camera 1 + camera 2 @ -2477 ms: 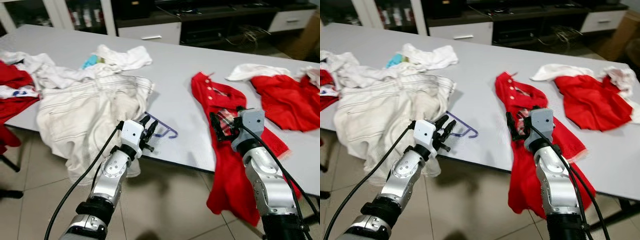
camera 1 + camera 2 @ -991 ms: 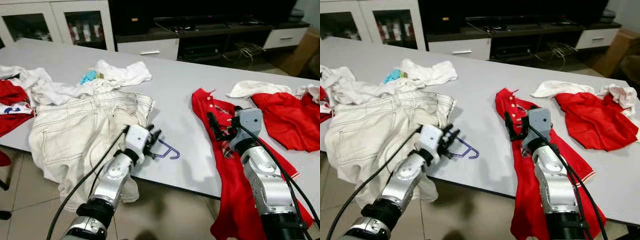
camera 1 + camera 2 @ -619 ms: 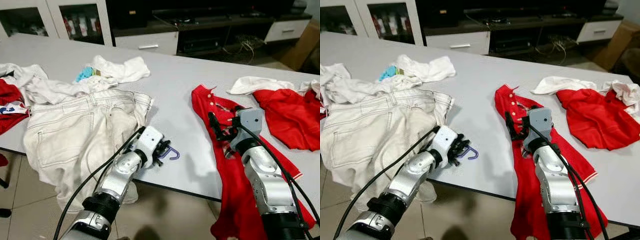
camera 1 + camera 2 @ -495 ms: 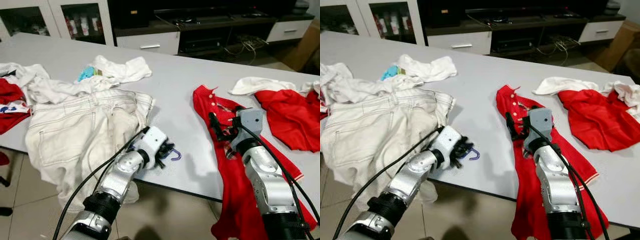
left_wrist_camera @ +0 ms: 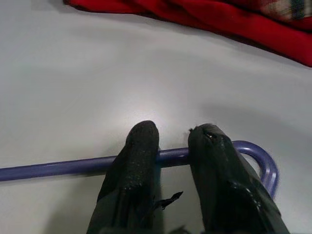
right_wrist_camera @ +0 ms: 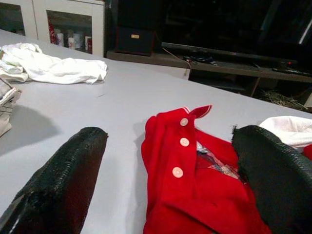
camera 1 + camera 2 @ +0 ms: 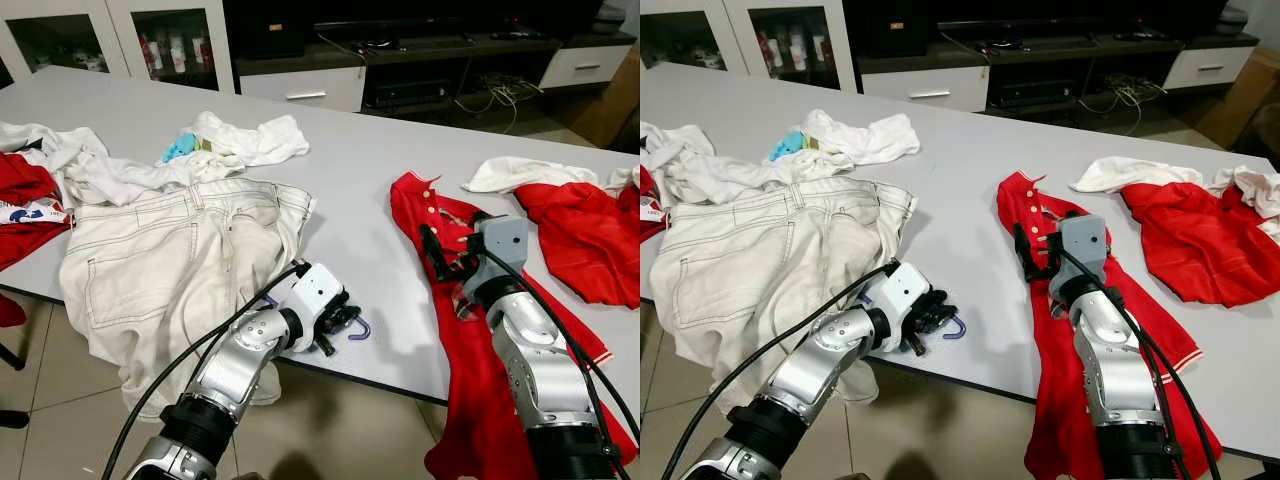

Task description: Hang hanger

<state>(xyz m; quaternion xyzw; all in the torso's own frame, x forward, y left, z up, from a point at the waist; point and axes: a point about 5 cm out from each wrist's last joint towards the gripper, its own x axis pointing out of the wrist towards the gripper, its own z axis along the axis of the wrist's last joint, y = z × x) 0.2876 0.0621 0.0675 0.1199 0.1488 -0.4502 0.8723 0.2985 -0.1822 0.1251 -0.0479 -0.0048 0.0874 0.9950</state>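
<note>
**Operator:** What are you standing at, and what does the room look like?

**Observer:** You face a long pale grey table (image 7: pixel 350 170) strewn with clothes. Beyond it stand white glass-fronted cabinets (image 7: pixel 60 35) and a dark low media unit (image 7: pixel 420 40) with cables; the floor (image 7: pixel 60 350) under the near edge is beige tile. Off to the outer side of your left gripper (image 7: pixel 338 322) lie cream jeans (image 7: pixel 170 260), spilling over the table edge, with white garments (image 7: pixel 240 140) further out. Your right gripper (image 7: pixel 445 262) hovers over a red polo shirt (image 7: pixel 470 330) that hangs off the near edge; more red and white cloth (image 7: pixel 570 220) lies past it.

**Operator:** Where is the hanger, and how does it lie?

**Observer:** The purple hanger (image 5: pixel 73 166) lies flat on the bare tabletop near the front edge, right at your left gripper. Its long bar runs back from the gripper towards the jeans, and its hooked end (image 7: pixel 357 330) curls out just past the fingertips, towards the red shirt.

**Operator:** And the grippers?

**Observer:** In your left wrist view the two black fingers (image 5: pixel 139 165) sit crosswise over the bar, close by the curve; they stand open with a gap between them, not closed onto it. Your right gripper's fingers (image 6: pixel 63 180) are spread wide, holding nothing, the shirt's buttoned collar between and beyond them.
</note>
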